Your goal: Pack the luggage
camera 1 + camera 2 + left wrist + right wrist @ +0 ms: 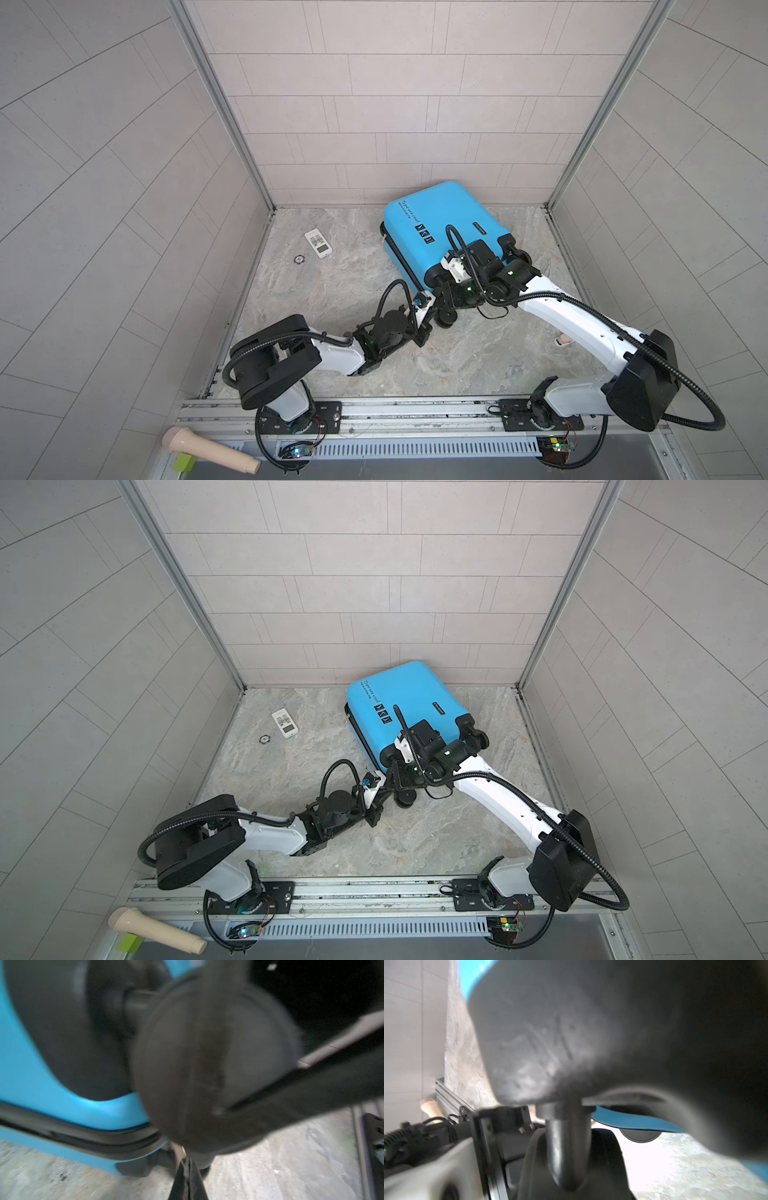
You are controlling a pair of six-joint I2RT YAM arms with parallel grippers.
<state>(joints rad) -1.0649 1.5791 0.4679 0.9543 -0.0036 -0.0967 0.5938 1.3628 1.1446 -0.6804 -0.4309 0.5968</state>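
Tiled walls [374, 104] ring the marbled floor [332, 291]; the luggage [440, 224] lies closed, shell up, near the rear one. My left tool [187, 1167] is pinched shut and empty, just beside a wheel [216, 1068] — my right tool [455, 291] sits at that same wheel end, its opening hidden from me. I judge I'm repositioning the shut luggage — next calls for firm purchase without the wheels skating.

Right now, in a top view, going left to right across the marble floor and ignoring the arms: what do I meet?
In order: small dark round token → white remote control → blue suitcase → small pinkish object, partly hidden.
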